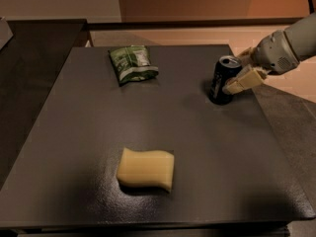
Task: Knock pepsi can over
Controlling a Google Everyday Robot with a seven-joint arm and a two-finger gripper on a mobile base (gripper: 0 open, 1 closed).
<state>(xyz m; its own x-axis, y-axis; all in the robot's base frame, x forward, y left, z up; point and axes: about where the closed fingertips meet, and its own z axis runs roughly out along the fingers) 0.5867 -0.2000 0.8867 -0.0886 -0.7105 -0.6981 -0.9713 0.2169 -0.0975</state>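
Can (222, 83) upright at about two o'clock on the counter (74, 132), silver top showing. The end effector (235, 73) sits at the can's three o'clock, its arm entering from the right edge. It's open, fingers spread. The near finger (245, 79) looks pressed against the can's side, though contact is hard to call from here, and the far one is up by the rim. Bag (132, 63) lies at eleven o'clock and sponge (145, 169) at six, both well apart from the can.
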